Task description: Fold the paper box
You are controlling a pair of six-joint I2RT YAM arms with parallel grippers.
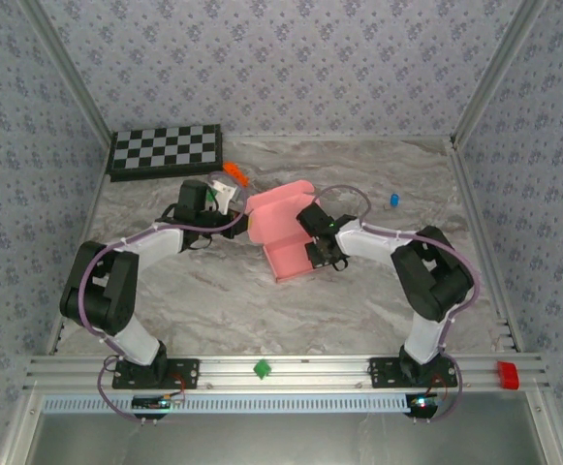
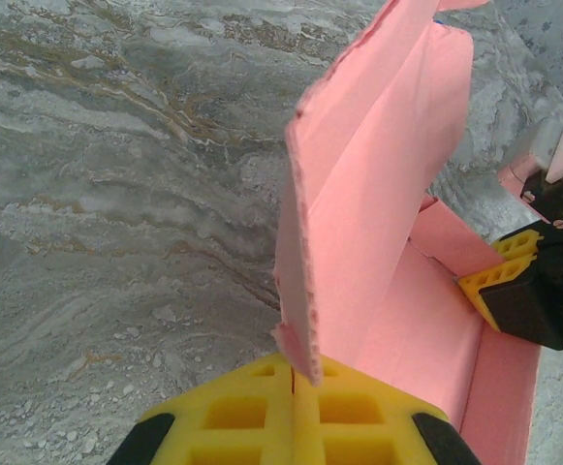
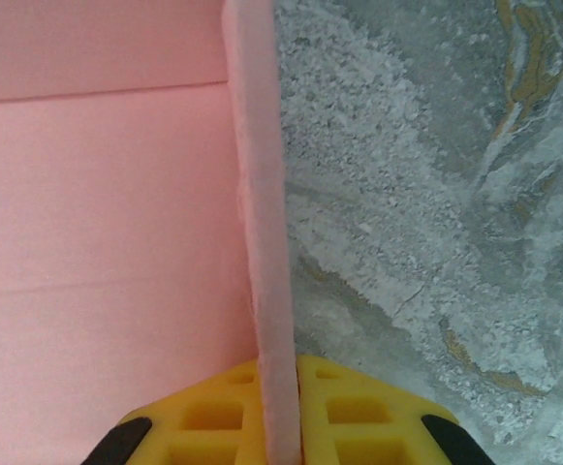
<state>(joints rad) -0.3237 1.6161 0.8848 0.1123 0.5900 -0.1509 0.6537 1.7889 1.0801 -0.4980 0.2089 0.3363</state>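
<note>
Marble tabletop (image 1: 213,300): paper box (image 1: 279,228) prob. betw. grippers (image 2: 305,378) (image 3: 281,373)

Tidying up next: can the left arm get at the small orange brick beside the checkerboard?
Likely not: the small orange brick lies close, but the left gripper is shut on the pink card box.

Pink card on grey marble, with yellow on both grippers.
The paper box (image 1: 279,228) is plain, unprinted pink. The table (image 1: 359,300) has a grey-white marbled pattern with thin brown veins. The walls (image 1: 262,58) are lilac-grey with small repeated floral sprigs. The checkerboard (image 1: 165,150) has black and white squares inside a black border. The small brick (image 1: 234,174) is orange and the tiny object (image 1: 394,201) is blue. The left gripper (image 2: 296,392) and right gripper (image 3: 281,402) are yellow. The rail (image 1: 310,368) is silver, with a green piece (image 1: 261,368) and a red block (image 1: 507,375) on it.
</note>
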